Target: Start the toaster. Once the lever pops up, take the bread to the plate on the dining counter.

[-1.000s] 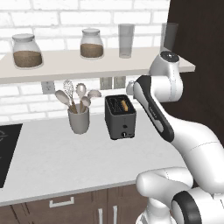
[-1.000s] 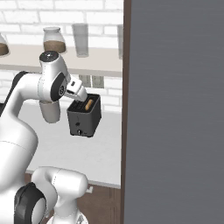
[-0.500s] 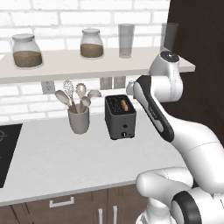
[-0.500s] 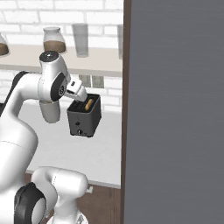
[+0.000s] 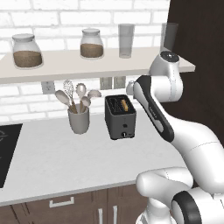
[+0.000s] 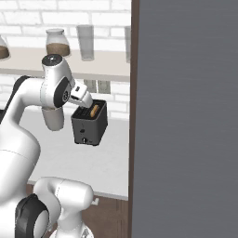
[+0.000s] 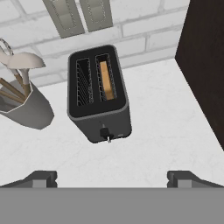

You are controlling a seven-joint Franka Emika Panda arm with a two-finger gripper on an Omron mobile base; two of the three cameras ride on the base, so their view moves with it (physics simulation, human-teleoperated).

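**Inspector:** Toaster [image 7: 98, 94] stands on the light grey worktop [image 5: 61, 162] against the white brick wall, just beside the utensil crock [image 5: 79, 119], its narrow front face and small knob turned towards the robot. The bread [image 7: 106, 79] sits down in one of the two slots, the one nearer the dark cabinet panel [image 6: 186, 116]; the other slot is bare.

**Clerk:** And the gripper's condition?

**Inspector:** The gripper [image 7: 112, 178] hangs above and in front of the toaster, apart from it. In the hand view, its two finger tips stand wide and released, with nothing between them.

**Clerk:** Progress against the task?

**Inspector:** By judgement, partway. The slice is loaded, and the toaster has been started; no contact with it is made. Remaining: wait for it to pop up, lift out the slice, and carry it to the plate on the dining counter.

**Clerk:** Lever position?

**Inspector:** Too small to tell. A small dark knob shows low on the front face, nothing more certain.

**Clerk:** Any brands, labels or writing?

**Inspector:** None legible. The toaster's body is plain dark grey. The two jars [image 5: 27, 50] and the glass [image 5: 126, 40] on the shelf carry no labels, and the wall outlets [image 7: 81, 15] are unmarked.
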